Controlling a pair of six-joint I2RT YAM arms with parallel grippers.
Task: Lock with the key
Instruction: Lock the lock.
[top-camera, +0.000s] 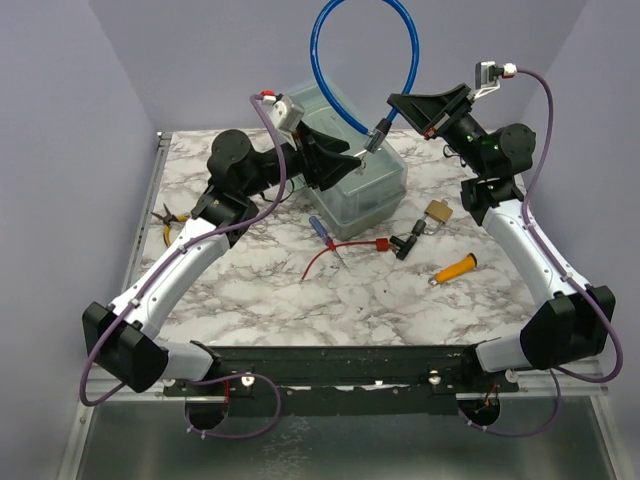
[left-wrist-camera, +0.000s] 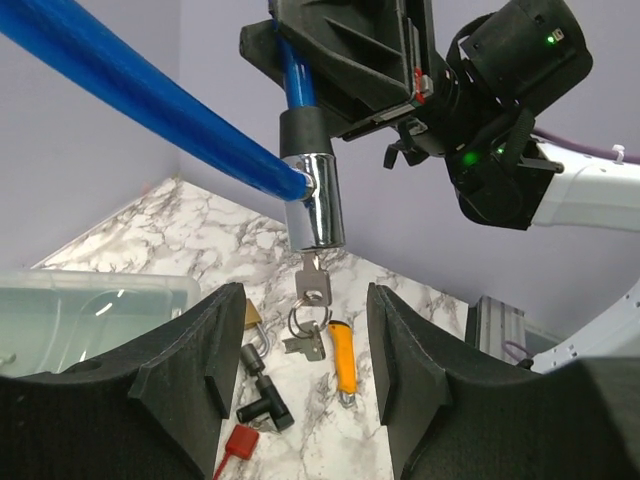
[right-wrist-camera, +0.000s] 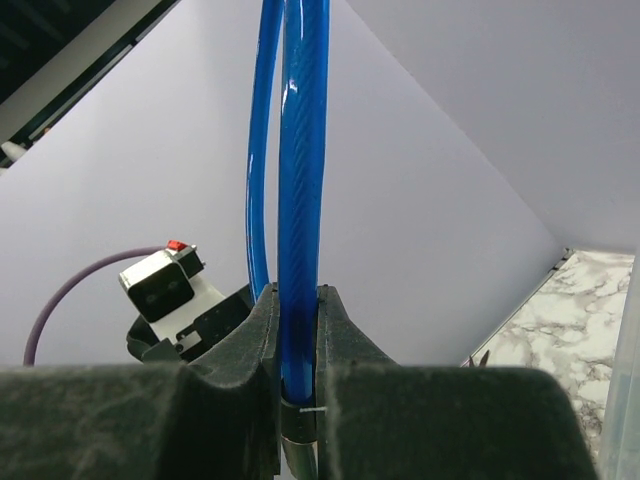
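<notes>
The small brass padlock (top-camera: 437, 212) lies on the marble table right of the clear box (top-camera: 365, 185); it also shows in the left wrist view (left-wrist-camera: 253, 315). My right gripper (right-wrist-camera: 298, 340) is shut on a blue cable (right-wrist-camera: 300, 180) and holds it in the air (top-camera: 316, 45). The cable ends in a chrome barrel (left-wrist-camera: 315, 200) with a key (left-wrist-camera: 314, 285) in its lower end; a ring with a second key (left-wrist-camera: 305, 343) hangs from it. My left gripper (left-wrist-camera: 305, 370) is open, its jaws wide apart just below and before the hanging key, touching nothing.
An orange-yellow tool handle (top-camera: 456, 268) lies at the front right. A black T-shaped piece (top-camera: 405, 241) and a red lead (top-camera: 335, 252) lie in front of the box. A blue screwdriver (top-camera: 322, 228) lies next to them. Pliers (top-camera: 168, 222) lie at the left edge.
</notes>
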